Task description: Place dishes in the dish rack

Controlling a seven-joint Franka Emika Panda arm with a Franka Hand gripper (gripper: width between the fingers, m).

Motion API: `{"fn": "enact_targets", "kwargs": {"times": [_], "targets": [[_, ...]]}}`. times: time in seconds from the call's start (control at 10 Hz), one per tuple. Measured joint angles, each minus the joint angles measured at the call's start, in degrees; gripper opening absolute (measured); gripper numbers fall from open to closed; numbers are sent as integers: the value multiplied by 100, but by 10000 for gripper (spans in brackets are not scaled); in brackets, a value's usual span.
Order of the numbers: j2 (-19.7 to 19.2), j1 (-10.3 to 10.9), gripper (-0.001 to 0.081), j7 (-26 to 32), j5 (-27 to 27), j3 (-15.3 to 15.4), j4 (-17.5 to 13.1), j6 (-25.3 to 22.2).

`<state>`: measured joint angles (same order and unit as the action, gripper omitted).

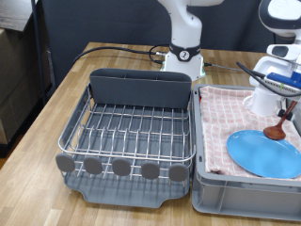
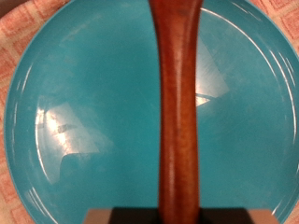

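Observation:
My gripper [image 1: 283, 111] is over the grey crate at the exterior view's right, shut on the handle of the brown wooden spoon [image 1: 276, 130]. The spoon hangs with its bowl just above the light-blue plate [image 1: 264, 153]. In the wrist view the spoon [image 2: 177, 103] runs straight down the middle, and the plate [image 2: 84, 112] fills the picture behind it. The silver wire dish rack [image 1: 132, 127] with its dark grey caddy [image 1: 139, 88] stands at the exterior view's left and holds no dishes.
The grey crate [image 1: 216, 193] lined with pink checked cloth [image 1: 226, 113] sits against the rack's right side. Round grey discs [image 1: 121, 168] line the rack's near edge above the drip tray [image 1: 132, 196]. The robot base [image 1: 184, 56] and a black cable [image 1: 113, 52] lie behind.

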<state>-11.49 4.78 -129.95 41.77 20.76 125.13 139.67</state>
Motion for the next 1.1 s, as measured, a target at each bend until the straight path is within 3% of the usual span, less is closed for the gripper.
{"fn": "enact_targets", "kwargs": {"times": [0.1,0.2,0.4,1.1], "targets": [[-20,1,89,-2,7,-6,-4,41],[-14,15,89,-400,37,-60,-2,-50],[217,-6,89,-966,-146,-143,128,-611],[1548,-155,89,-1333,-1978,-543,1210,-993]]}}
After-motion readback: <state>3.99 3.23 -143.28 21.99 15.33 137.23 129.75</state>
